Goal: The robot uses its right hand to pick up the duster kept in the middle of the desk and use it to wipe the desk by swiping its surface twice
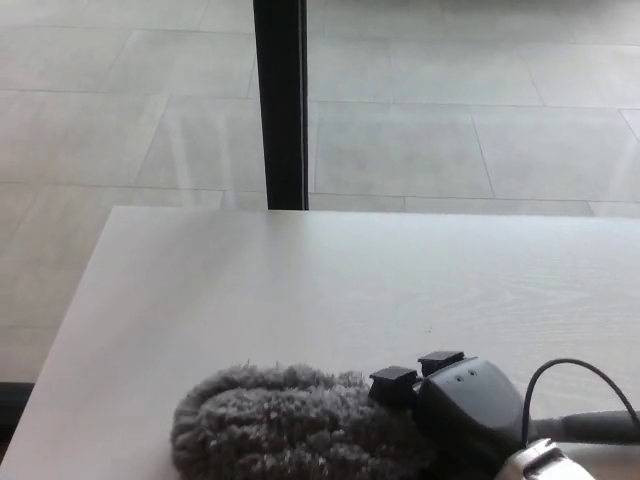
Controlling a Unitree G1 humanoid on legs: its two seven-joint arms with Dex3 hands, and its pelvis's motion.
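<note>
The right hand (455,400) is seen against the grey fluffy duster (290,425) on the white desk (300,290); its grip, apparently closed, cannot be confirmed, and the frame edge cuts both.

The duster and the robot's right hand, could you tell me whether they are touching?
Touching: in the head view the right hand presses into the grey fluffy duster with no gap.

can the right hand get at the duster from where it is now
Likely yes: the right hand is already against the grey duster at the near edge of the desk, with nothing between them. Whether it grips it is unclear.
</note>
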